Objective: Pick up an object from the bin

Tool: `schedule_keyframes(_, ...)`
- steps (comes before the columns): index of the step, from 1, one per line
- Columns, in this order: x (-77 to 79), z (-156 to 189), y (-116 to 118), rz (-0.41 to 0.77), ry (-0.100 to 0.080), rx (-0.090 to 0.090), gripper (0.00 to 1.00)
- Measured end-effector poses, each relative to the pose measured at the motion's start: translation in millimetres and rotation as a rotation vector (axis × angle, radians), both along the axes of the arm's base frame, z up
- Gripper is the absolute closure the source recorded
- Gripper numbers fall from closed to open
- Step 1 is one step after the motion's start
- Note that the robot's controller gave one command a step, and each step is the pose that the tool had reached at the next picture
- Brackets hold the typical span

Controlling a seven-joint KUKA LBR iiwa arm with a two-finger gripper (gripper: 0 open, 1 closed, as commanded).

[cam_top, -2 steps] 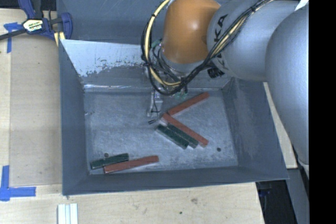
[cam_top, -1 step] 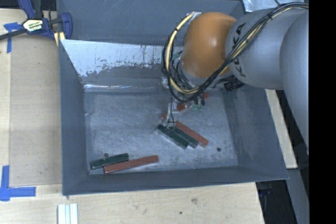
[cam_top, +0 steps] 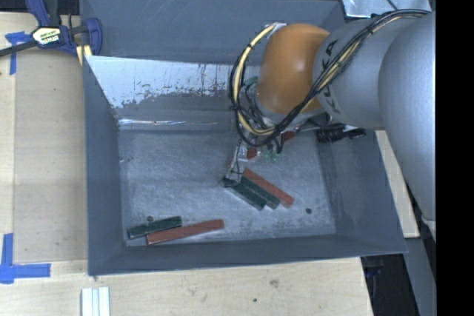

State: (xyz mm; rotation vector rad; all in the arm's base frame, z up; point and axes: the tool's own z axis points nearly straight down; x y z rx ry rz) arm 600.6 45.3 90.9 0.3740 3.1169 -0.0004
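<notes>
My gripper point(cam_top: 237, 175) reaches down under the orange cover to the bin's floor, a little right of centre. Its tip stands at the left end of a dark green bar point(cam_top: 255, 195) that lies slanted on the floor. A reddish-brown bar point(cam_top: 270, 189) lies right beside it, along its far side. Whether the fingers close round either bar is hidden by the gripper's own body.
Near the front wall, at the left, lie another dark green bar point(cam_top: 154, 227) and a long reddish-brown bar point(cam_top: 185, 232), side by side. A small dark speck point(cam_top: 309, 212) lies right of the gripper. The arm and its cables fill the bin's right rear.
</notes>
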Motion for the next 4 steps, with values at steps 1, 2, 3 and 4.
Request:
schedule_keyframes(1,-6.5,-9,18,0.101,0.001,0.000,0.00)
schedule_keyframes(2,10.3,-15,-71,0.110,-0.003,-0.001,1.00)
schedule_keyframes(3,10.2,-15,-71,0.110,-0.003,0.000,1.00)
schedule_keyframes(4,-22.6,117,-89,-0.040,-0.002,0.000,1.00)
